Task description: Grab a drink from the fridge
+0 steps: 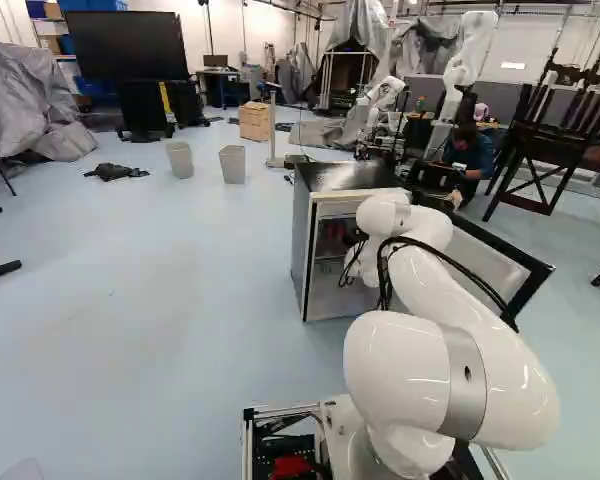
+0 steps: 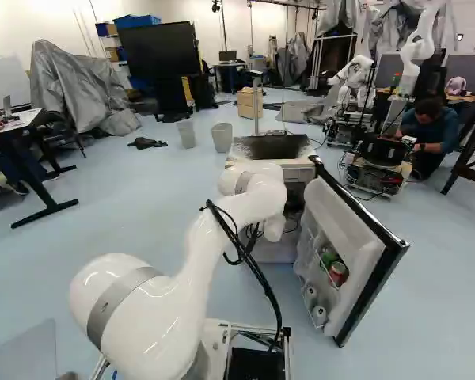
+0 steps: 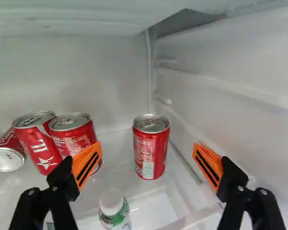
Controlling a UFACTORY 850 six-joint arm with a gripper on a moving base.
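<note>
The wrist view looks into the fridge interior. My gripper stands wide open, with nothing held. Ahead of it, between its orange pads, a red can stands upright near the inner corner. Beyond one finger are a red can and another red can, with a further can lying tipped, its end showing. A bottle with a white cap is nearer, low between the fingers. The fridge is in the left base view; the gripper is hidden there and in the right base view.
The open fridge door stands right of the arm in the right base view, with cans in its shelves. Farther back are two grey bins, a wooden box, stacked chairs and another robot.
</note>
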